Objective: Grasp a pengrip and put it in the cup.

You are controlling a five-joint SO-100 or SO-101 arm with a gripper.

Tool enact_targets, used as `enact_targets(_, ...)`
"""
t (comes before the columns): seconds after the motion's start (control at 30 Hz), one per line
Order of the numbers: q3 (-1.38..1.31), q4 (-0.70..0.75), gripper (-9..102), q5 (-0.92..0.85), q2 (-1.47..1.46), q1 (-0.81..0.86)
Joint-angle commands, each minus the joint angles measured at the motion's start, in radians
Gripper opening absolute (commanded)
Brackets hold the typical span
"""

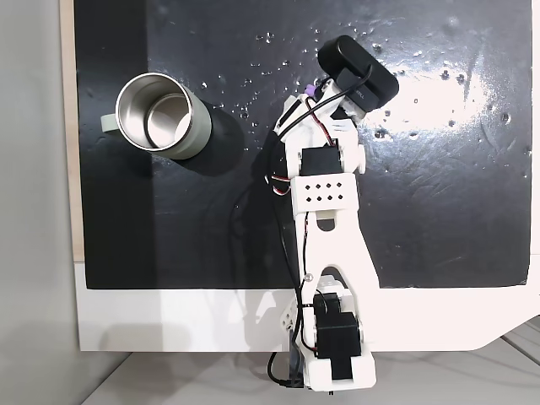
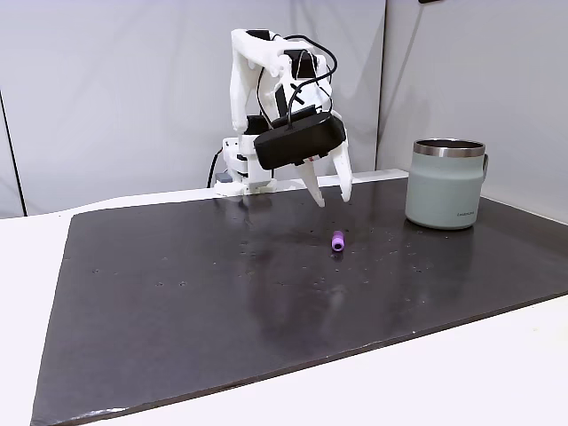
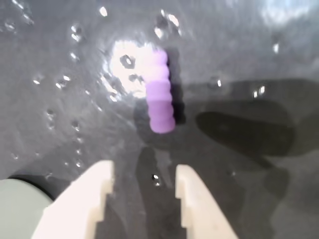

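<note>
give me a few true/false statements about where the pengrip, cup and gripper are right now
1. The pengrip lies on the dark mat, outside the cup. True.
2. The gripper is shut on the pengrip. False: its fingers are apart and hang above the mat, clear of the pengrip.
3. The cup stands upright. True.
4. The cup already holds the pengrip. False: in a fixed view from above, its steel inside shows no pengrip.
5. In the wrist view the pengrip sits between the fingertips. False: it lies beyond them.
</note>
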Motion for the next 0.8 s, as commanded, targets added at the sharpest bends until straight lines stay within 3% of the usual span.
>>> enact_targets(0.0, -0.094, 0.037, 20, -0.049, -0.014, 0.000)
enact_targets(0.77, -0.348, 0.143, 24, -0.331, -0.296, 0.031)
